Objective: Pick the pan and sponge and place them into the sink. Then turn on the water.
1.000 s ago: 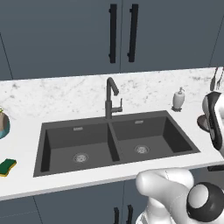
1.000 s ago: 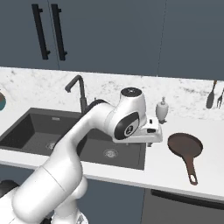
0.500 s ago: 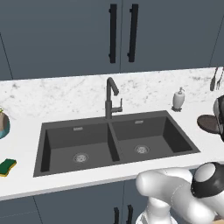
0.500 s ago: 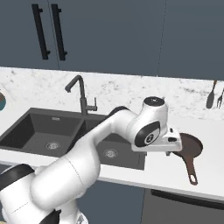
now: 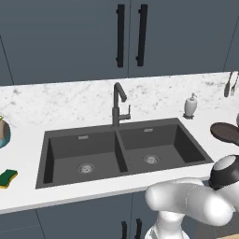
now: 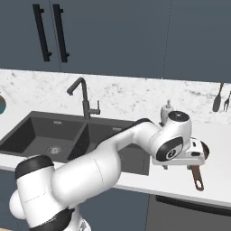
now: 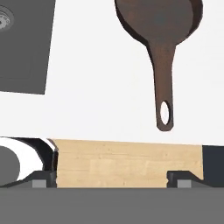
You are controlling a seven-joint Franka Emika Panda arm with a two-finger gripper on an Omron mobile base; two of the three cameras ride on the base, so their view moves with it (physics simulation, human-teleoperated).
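Ahead, pan (image 7: 159, 26) handle between spread fingers (image 7: 43, 178)

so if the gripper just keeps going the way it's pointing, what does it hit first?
Probably the bare white counter. The open gripper points down beside the pan, whose handle lies off the centre line. Depth is unclear, so the handle could be brushed.

Pincer (image 7: 112, 177) now above pan (image 7: 159, 26)

One pan (image 5: 228, 132), one sponge (image 5: 8, 177), one sink (image 5: 122, 151), one faucet (image 5: 118, 104), one soap dispenser (image 5: 190, 105).
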